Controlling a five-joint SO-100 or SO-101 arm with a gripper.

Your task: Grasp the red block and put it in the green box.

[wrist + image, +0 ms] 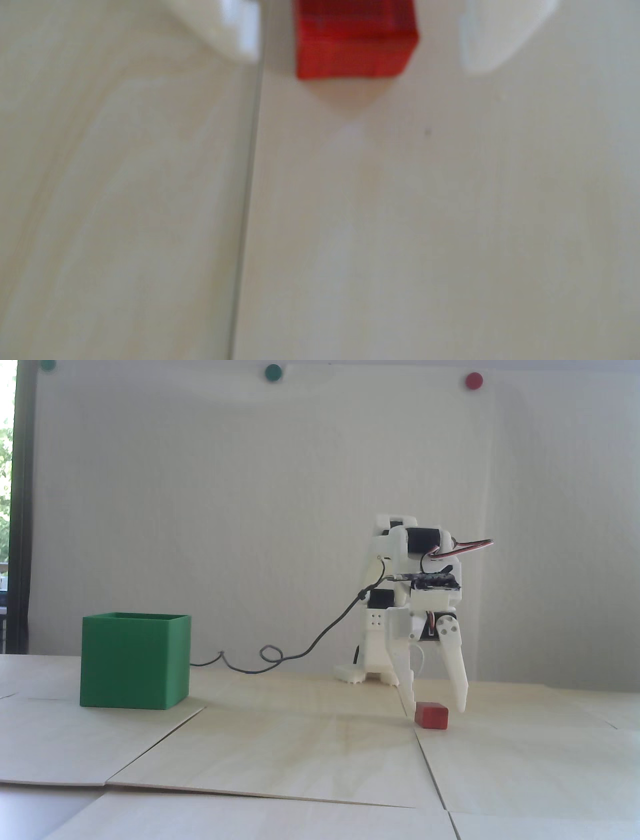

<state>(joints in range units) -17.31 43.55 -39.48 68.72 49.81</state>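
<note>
Fixed view: jaws point(438, 706) spread apart, tips low near the surface point(280, 750), straddling the block point(431, 715); left tip close to the block, right tip a little apart. Box point(135, 660) well apart to the left of the jaws, open side up.

Wrist view, blurred: block point(353, 41) between the two white tips, a gap on each side, resting on the surface point(415, 225).

Step in hand, judging from this: grasp, not yet done. Next: close on the block, lift, carry left over the box rim.
</note>
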